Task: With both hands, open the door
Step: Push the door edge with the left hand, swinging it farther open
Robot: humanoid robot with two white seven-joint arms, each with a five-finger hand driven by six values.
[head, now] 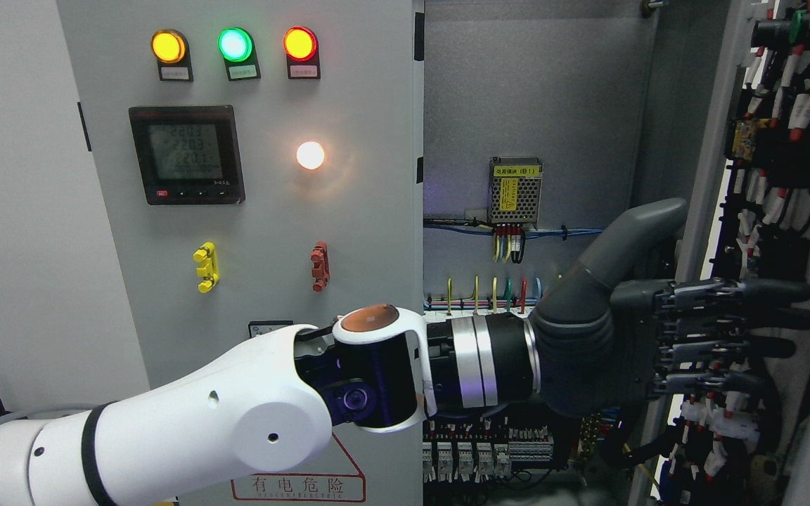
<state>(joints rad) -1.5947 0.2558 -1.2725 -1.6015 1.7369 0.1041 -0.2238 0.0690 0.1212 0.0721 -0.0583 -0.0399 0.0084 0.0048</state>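
Door (714, 211) on the right side of the cabinet stands swung open, its inner face with wiring and components turned toward me at the picture's right edge. My left hand (658, 337) reaches across from the lower left on its white arm (187, 429); fingers (742, 316) are stretched out straight and flat, lying against the door's edge frame, thumb (630, 239) sticking up, nothing grasped. I see no right hand. Closed left door panel (250, 211) carries three lit lamps, yellow (167, 46), green (235, 44), red (300, 43), a digital meter (185, 154), a glowing white light (310, 155), and yellow (205, 267) and red (319, 266) handles. Inside the cabinet, a small power supply (515, 191) sits on the back wall above coloured wires (493, 292).
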